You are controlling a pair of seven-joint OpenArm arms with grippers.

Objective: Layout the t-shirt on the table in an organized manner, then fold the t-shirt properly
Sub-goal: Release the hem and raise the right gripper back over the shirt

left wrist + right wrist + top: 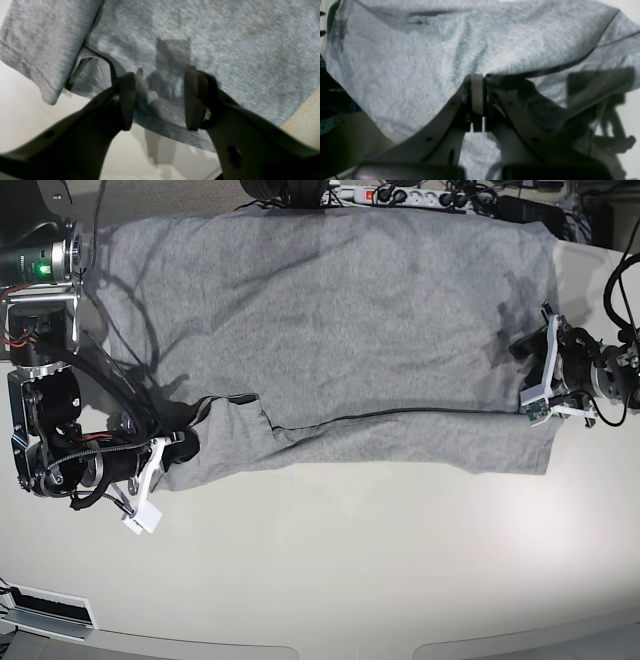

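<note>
We see the t-shirt (330, 330) spread on the counter (350, 570); right fingers (477, 100) closed, pinching its edge; left fingers (160, 100) part open above it.

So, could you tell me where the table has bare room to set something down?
The table is bare in a broad strip between the t-shirt's near edge and the table's near rim. It is crowded at both shirt ends: right gripper and left gripper.
</note>
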